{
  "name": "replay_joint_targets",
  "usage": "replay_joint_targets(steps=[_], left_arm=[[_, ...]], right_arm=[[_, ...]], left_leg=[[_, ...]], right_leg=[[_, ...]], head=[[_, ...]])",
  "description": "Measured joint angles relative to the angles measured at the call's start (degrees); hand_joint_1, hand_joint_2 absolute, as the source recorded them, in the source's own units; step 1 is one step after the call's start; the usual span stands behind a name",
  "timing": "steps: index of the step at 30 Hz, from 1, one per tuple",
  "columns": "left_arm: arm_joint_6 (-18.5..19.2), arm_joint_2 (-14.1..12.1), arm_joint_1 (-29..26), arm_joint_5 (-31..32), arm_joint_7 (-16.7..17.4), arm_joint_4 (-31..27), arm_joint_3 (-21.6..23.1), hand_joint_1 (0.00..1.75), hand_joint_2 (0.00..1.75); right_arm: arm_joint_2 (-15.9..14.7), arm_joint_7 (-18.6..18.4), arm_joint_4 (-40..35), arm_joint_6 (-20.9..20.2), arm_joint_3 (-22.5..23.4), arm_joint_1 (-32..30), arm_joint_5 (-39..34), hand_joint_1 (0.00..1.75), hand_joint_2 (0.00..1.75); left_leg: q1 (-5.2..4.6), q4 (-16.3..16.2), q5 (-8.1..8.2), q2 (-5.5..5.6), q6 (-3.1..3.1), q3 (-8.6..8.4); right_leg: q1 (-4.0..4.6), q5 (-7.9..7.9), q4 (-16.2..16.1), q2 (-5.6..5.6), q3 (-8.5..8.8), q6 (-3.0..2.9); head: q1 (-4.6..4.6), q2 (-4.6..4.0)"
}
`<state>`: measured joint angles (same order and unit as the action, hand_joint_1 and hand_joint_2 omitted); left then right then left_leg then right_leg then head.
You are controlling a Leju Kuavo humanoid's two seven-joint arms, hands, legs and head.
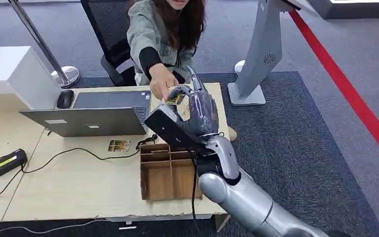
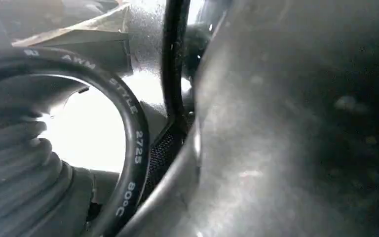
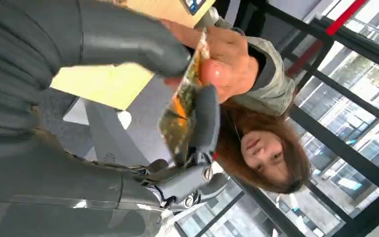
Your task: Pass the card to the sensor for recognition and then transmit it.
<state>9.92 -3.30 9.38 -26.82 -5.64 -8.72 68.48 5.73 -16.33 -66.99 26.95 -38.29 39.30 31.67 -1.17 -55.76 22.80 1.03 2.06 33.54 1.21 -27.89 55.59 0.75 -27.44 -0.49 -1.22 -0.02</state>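
Your right robot hand (image 1: 197,111) is raised over the far edge of the bench (image 1: 69,182), pinching the card (image 3: 182,111) between thumb and a dark finger. Card is at a slant in the right wrist view, colourful print, upright in the grip. A person's hand (image 1: 162,84) reaches in from across the bench and touches the same card at its far end, so both hold it. Left robot hand: the left wrist view is just blur, cable and dark housing, can't tell its state. Below the right robot hand sits a wooden box (image 1: 170,173) with compartments. A 2nd card (image 1: 119,145) lies flat on the bench, beside the laptop (image 1: 91,118), well apart from the grip.
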Motion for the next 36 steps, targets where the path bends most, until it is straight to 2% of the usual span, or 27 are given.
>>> replay_joint_targets(steps=[4,8,12,14,21,30,31,36], left_arm=[[-0.04,-0.04,-0.1,-0.98,0.22,0.02,-0.04,0.0,1.75],[0.07,-0.26,-0.21,-2.05,0.55,0.0,-0.13,0.0,1.75],[0.57,-0.72,-0.31,-3.21,0.55,0.02,-0.26,0.0,1.75],[0.83,-0.92,-0.41,-3.71,0.55,0.02,-0.37,0.0,1.75],[0.92,-1.27,-0.53,-4.44,0.55,0.0,-0.79,0.0,1.75],[0.92,-1.36,-0.58,-4.76,0.55,0.0,-1.11,0.0,1.75],[0.92,-1.36,-0.59,-4.76,0.55,0.0,-1.14,0.0,0.0],[0.94,-1.44,-0.63,-4.79,0.55,0.0,-1.25,0.0,0.0]], right_arm=[[-0.18,-0.04,-1.69,-1.49,-0.22,-0.9,-1.18,0.0,1.75],[-2.01,-3.34,-7.69,-6.72,-0.66,-4.14,1.09,0.0,1.75],[-6.66,-8.65,-15.62,-15.34,-0.96,-7.4,2.56,0.0,1.75],[-9.32,-9.68,-19.26,-17.75,-0.96,-9.51,3.13,0.0,1.75],[-15.21,-10.73,-27.32,-22.71,-0.98,-14.05,6.69,0.0,1.75],[-18.01,-10.84,-30.95,-23.96,-1.44,-15.71,7.78,0.0,1.75],[-18.16,-10.89,-31.15,-23.96,-1.46,-15.72,7.78,0.0,1.75],[-18.8,-10.93,-31.8,-24.09,-1.7,-15.77,7.85,0.0,1.75]], left_leg=[[0.0,0.0,0.0,0.0,0.0,0.0],[0.0,-0.01,0.0,0.0,0.0,-0.01],[0.0,-0.01,0.01,0.01,0.02,0.0],[-0.02,-0.01,0.02,-0.02,0.03,0.0],[-0.02,-0.01,0.02,-0.03,0.03,-0.01],[0.0,-0.01,0.02,-0.03,0.02,-0.01],[0.0,-0.01,0.02,-0.03,0.02,-0.01],[-0.01,0.0,0.02,-0.03,0.02,-0.01]], right_leg=[[0.0,0.0,0.0,0.0,-0.01,0.0],[-0.02,0.0,-0.01,-0.01,-0.01,0.0],[-0.03,0.0,-0.04,0.0,-0.02,0.01],[-0.03,0.0,-0.04,0.01,-0.02,0.01],[-0.04,0.0,-0.04,0.04,-0.02,0.01],[-0.01,0.0,-0.04,0.04,-0.02,0.01],[-0.01,0.0,-0.04,0.04,-0.01,0.01],[-0.01,0.0,-0.04,0.04,-0.01,0.01]], head=[[0.0,0.0],[-0.04,0.0],[0.0,0.0],[-0.02,0.0],[-0.02,0.0],[0.0,0.0],[0.0,0.0],[-0.02,0.0]])
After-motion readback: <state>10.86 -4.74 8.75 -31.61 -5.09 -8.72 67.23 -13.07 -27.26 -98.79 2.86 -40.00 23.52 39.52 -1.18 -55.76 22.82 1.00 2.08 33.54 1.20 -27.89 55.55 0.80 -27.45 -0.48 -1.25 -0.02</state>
